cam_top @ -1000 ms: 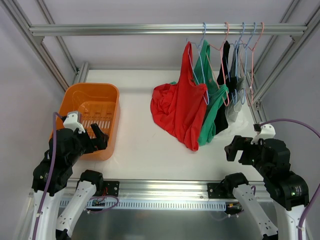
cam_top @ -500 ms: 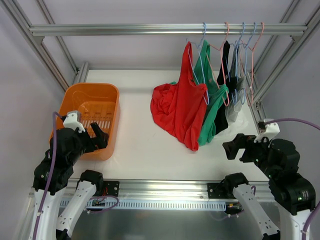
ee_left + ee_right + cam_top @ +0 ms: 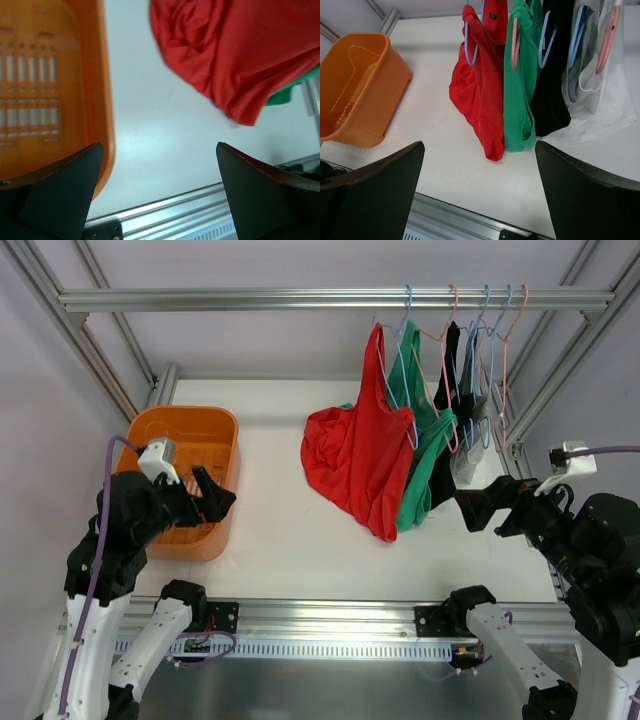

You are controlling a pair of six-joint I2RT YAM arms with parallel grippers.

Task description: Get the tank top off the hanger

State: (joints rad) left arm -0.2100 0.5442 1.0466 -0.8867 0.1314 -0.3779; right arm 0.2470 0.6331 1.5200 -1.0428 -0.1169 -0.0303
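A red tank top [image 3: 355, 460] hangs on a blue hanger [image 3: 405, 370] from the metal rail [image 3: 300, 300], its lower part bunched on the white table. It also shows in the left wrist view [image 3: 235, 55] and the right wrist view [image 3: 480, 95], with the blue hanger [image 3: 469, 47] in its neck. My left gripper [image 3: 212, 502] is open and empty beside the orange basket, well left of the top; its view [image 3: 159, 150] shows bare table between the fingers. My right gripper [image 3: 485, 508] is open and empty, just right of the garments' lower ends [image 3: 479, 147].
An orange basket [image 3: 180, 415] stands at the left of the table [image 3: 95, 75] [image 3: 355, 90]. Right of the red top hang a green top [image 3: 425, 455] [image 3: 517, 100], a black one [image 3: 552, 90] and a white one [image 3: 600, 110]. Frame posts stand at both sides.
Both arms have risen. My left gripper moved up and right along the basket's edge. My right gripper moved up, closer to the hanging garments. The clothes have not moved.
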